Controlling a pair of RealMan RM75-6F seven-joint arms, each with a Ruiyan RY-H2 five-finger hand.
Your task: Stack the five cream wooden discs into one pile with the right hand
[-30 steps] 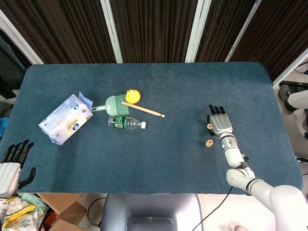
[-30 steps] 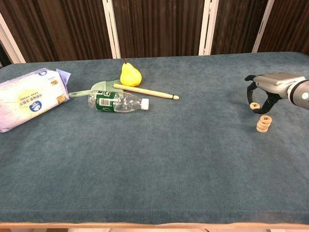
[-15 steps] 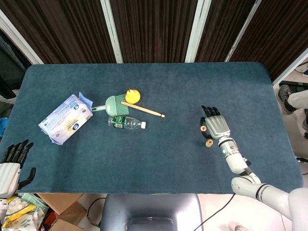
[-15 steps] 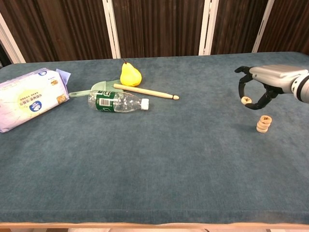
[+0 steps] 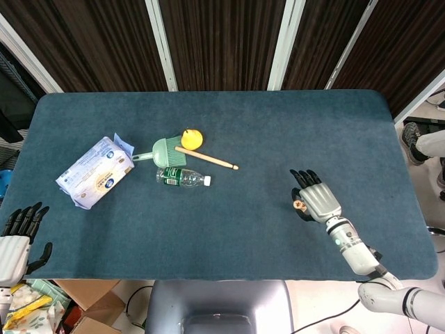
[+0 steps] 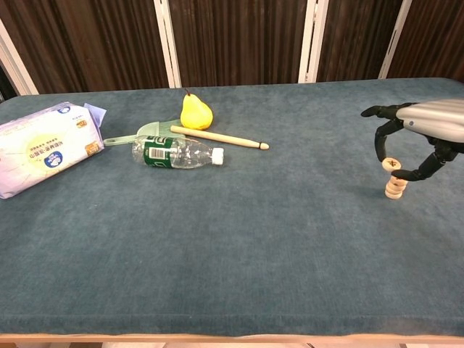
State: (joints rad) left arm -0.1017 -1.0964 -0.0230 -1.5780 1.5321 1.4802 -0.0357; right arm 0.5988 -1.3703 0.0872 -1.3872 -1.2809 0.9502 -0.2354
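Observation:
My right hand [image 6: 424,134] hovers at the right side of the table and pinches one cream wooden disc [image 6: 391,165] between thumb and a finger. That disc hangs just above a short pile of cream discs [image 6: 395,190] standing on the blue cloth. In the head view the right hand [image 5: 318,199] covers the pile, and only the held disc [image 5: 299,204] peeks out at its left side. My left hand [image 5: 17,233] hangs over the table's near left corner with fingers spread and nothing in it.
At the left of the table lie a tissue pack [image 6: 42,147], a plastic bottle [image 6: 174,153], a green brush [image 6: 148,131], a wooden stick [image 6: 217,137] and a yellow pear [image 6: 195,112]. The table's right edge [image 5: 410,181] is close to the right hand.
The right hand lifted a disc off the cloth behind the pile and carried it toward me. It now holds the disc right over the pile. The left hand stayed still.

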